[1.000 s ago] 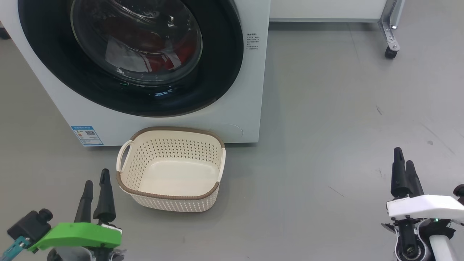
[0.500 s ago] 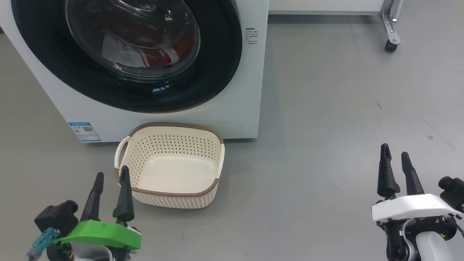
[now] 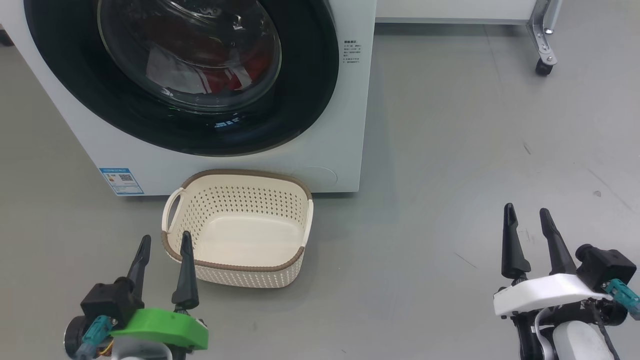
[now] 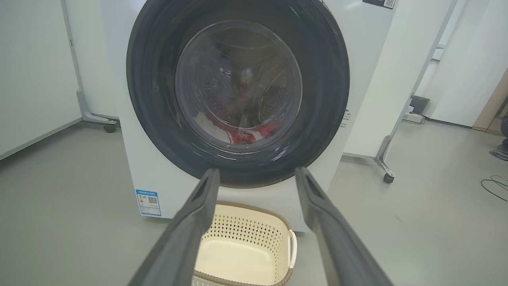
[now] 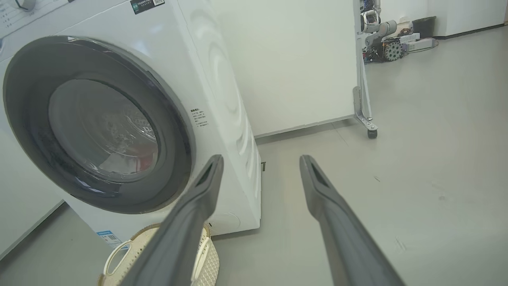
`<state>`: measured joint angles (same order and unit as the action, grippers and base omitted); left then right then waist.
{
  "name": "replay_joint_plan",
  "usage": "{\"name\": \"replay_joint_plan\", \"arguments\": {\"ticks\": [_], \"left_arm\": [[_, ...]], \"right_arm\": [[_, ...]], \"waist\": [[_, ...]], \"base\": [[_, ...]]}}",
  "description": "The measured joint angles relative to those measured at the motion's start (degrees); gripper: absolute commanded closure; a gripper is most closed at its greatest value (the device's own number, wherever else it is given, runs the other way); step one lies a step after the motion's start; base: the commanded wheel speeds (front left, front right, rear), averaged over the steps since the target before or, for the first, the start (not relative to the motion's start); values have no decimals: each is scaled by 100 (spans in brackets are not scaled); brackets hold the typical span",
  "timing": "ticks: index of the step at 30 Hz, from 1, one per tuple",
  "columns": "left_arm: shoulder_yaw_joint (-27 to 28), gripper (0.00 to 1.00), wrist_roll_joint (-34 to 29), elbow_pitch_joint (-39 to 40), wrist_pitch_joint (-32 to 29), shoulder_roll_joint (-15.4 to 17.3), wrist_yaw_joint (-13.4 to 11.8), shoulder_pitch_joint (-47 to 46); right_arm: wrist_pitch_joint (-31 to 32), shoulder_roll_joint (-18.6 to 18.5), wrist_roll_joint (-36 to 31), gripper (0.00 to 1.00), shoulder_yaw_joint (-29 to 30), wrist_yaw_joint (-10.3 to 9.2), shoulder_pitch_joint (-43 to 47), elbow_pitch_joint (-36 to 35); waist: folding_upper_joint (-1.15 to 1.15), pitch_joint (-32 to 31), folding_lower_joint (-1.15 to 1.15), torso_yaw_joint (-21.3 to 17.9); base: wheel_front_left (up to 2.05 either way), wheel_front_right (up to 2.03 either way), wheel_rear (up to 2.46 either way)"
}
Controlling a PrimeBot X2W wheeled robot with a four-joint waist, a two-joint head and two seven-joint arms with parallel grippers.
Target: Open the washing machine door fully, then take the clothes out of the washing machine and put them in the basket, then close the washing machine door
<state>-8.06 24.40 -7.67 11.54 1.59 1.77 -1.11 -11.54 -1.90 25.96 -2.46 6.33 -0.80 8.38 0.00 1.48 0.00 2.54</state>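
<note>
The white washing machine (image 3: 330, 150) (image 4: 135, 167) (image 5: 214, 71) stands ahead with its black-rimmed round door (image 3: 310, 90) (image 4: 158, 131) (image 5: 31, 135) flat against the front. Red and white clothes (image 3: 220, 77) (image 4: 242, 133) lie behind the glass. The cream basket (image 3: 240, 267) (image 4: 242, 250) (image 5: 119, 254) sits empty on the floor before the washer. My left gripper (image 3: 166, 241) (image 4: 257, 174) is open, near the basket's front left corner. Far to the right over bare floor, my right gripper (image 3: 526, 212) (image 5: 261, 161) is open too, nothing between its fingers.
A white wheeled cabinet (image 3: 450, 12) (image 5: 301, 59) stands right of the washer, its castor leg (image 3: 542, 45) (image 5: 367, 119) on the grey floor. Cables and equipment (image 5: 389, 39) lie far back right. A white panel on castors (image 4: 35, 67) stands to the washer's left.
Both grippers have drifted inward; the left now sits by the basket's corner and the right has moved left. The head camera has shifted slightly. Door, clothes and basket are unmoved.
</note>
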Motion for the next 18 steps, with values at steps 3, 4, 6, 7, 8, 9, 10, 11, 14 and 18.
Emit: {"name": "replay_joint_plan", "arguments": {"ticks": [3,4,6,7,8,9,10,11,14,18], "left_arm": [[-70,0,-185,-41,68,15,-49,1],[-102,0,-233,-48,91,21,-63,1],[-170,0,-334,-87,127,26,-101,2],[-208,0,-408,-109,158,32,-107,4],[-253,0,-487,-134,171,36,-123,6],[-304,0,-535,-187,186,38,-156,9],[-352,0,-566,-269,221,38,-158,19],[-386,0,-587,-330,223,38,-198,38],[-426,0,-694,-382,283,41,-309,62],[-435,0,-688,-413,283,43,-352,61]], "right_arm": [[-47,-7,-299,0,-67,-1,0,43],[-69,-9,-400,0,-87,-2,0,51],[-124,-12,-570,0,-126,-2,-2,71],[-146,-12,-644,0,-140,-3,-3,87],[-149,-14,-728,0,-152,-22,-8,102],[-177,-16,-820,0,-168,-53,-12,118],[-204,-19,-898,0,-182,-53,-14,130],[-227,-22,-968,0,-204,-53,-15,143],[-253,-30,-1178,0,-275,-52,-25,175],[-289,-35,-1199,0,-287,-53,-35,207]], "waist": [[0,-1,0,17],[0,-1,0,22],[0,-5,0,34],[0,-9,0,39],[0,-14,0,45],[0,-19,0,51],[0,-24,0,56],[0,-30,0,62],[0,-45,0,77],[0,-63,0,82]], "base": [[0,0,0],[0,0,0],[0,0,0],[0,0,0],[0,0,0],[0,0,0],[0,0,0],[0,0,0],[0,0,0],[0,0,0]]}}
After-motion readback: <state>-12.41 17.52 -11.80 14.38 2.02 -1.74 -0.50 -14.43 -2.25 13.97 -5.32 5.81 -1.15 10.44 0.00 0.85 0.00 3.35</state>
